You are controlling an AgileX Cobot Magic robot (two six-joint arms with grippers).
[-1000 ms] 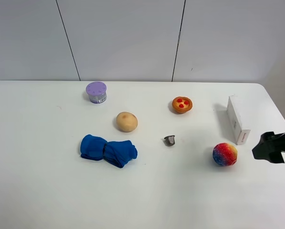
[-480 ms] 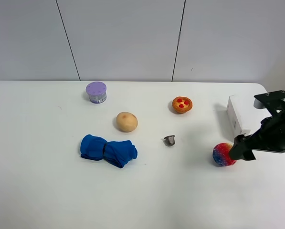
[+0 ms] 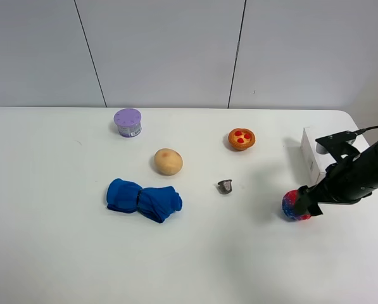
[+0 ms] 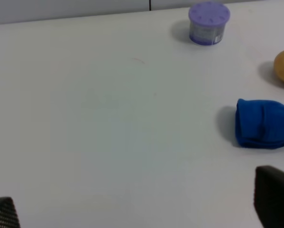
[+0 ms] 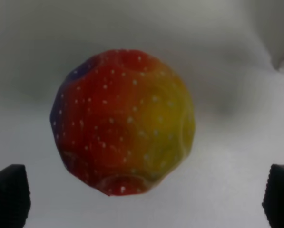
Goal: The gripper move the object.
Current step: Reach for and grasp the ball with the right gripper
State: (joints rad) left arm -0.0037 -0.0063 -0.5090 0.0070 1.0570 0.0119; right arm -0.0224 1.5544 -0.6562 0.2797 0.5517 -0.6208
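The multicoloured ball (image 3: pixel 290 204) lies on the white table (image 3: pixel 62 253) at the right, partly hidden by my right gripper (image 3: pixel 304 201). The black claw on its dark arm comes in from the right edge and stands over the ball. In the right wrist view the ball (image 5: pixel 122 121) fills the middle, red, yellow and blue with dimples. It lies ahead of the right gripper (image 5: pixel 144 206), whose black fingertips (image 5: pixel 8 194) stand wide apart, open, not touching it. The left gripper (image 4: pixel 138 211) is open and empty over bare table; the exterior view does not show it.
A white box (image 3: pixel 310 152) stands just behind the right arm. A tart with red dots (image 3: pixel 241 139), a small metal cup (image 3: pixel 225 186), a tan potato-like lump (image 3: pixel 168 161), a blue cloth (image 3: pixel 143 199) and a purple tub (image 3: pixel 127 122) lie across the middle and left.
My right arm has come in from the right edge and moved left and down to the ball, now covering its right side. The ball has not moved.
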